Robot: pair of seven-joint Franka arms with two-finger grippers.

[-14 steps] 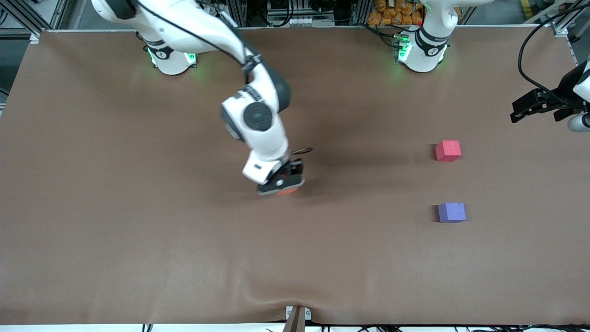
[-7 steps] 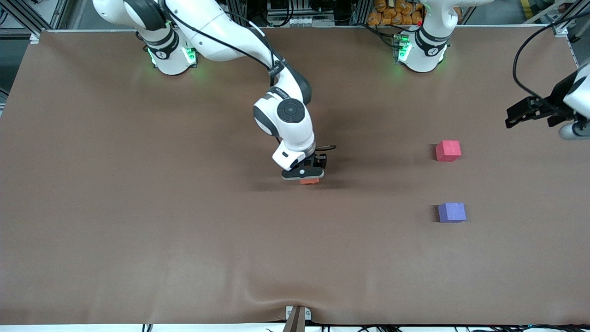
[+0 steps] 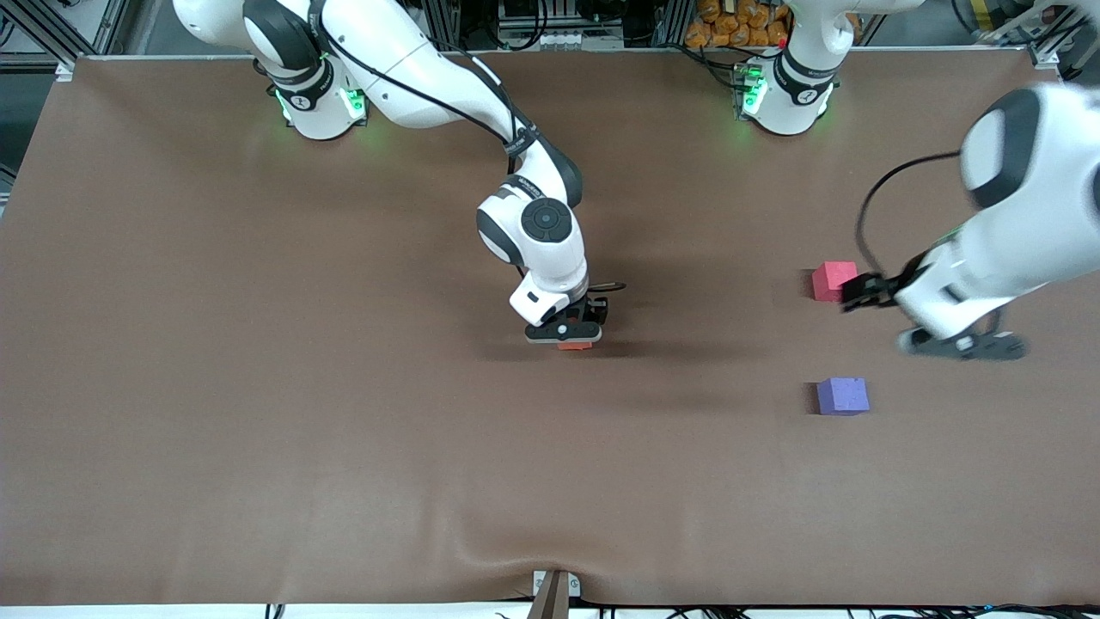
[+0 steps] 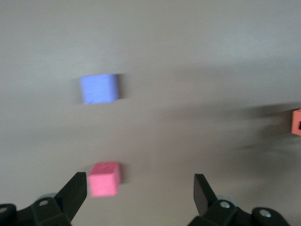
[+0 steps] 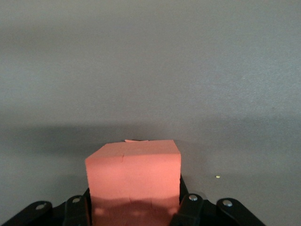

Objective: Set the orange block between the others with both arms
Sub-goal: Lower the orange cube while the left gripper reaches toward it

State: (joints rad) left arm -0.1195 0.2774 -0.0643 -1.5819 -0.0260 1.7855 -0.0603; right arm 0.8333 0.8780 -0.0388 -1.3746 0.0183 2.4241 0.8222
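Note:
The orange block [image 3: 577, 346] [image 5: 133, 176] is clamped in my right gripper [image 3: 569, 335] [image 5: 133, 213], low over the middle of the table; most of the block is hidden under the hand in the front view. The others, a pinkish-red cube [image 3: 834, 280] [image 4: 104, 179] and a purple-blue cube [image 3: 842, 396] [image 4: 99, 88], rest apart toward the left arm's end, the purple-blue one nearer the front camera. My left gripper [image 3: 962, 346] [image 4: 138, 194] hangs open and empty over the table beside these two cubes. The orange block [image 4: 296, 121] also shows in the left wrist view.
A brown mat [image 3: 258, 387] covers the whole table, with a slight ridge and a clamp [image 3: 554, 589] at the front edge. The two arm bases [image 3: 318, 107] [image 3: 786, 94] stand along the back edge.
My right gripper carried the orange block toward the left arm's end, then nearly stopped. My left arm swung in from the table's edge and came down beside the two cubes.

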